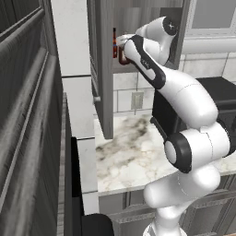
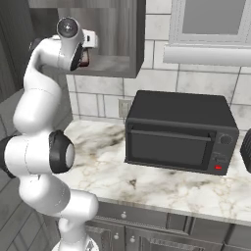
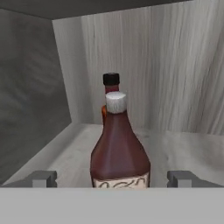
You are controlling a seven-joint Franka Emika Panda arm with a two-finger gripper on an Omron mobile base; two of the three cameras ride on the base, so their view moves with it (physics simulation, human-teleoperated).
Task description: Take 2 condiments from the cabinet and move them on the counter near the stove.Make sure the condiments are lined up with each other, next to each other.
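Tool (image 3: 112, 178): spread wide around the brown bottle (image 3: 119, 151) on the cabinet shelf (image 3: 183, 144); risk—nudging it into the red bottle (image 3: 110, 83) at 12 o'clock, toppling both.

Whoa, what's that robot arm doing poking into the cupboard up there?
It is reaching into the open grey wall cabinet for sauce bottles. Its gripper is open, with a finger on each side of the squat dark red-brown bottle, not closed on it yet. A slimmer red bottle with a black cap stands right behind. Both are still on the shelf, above the marble counter.
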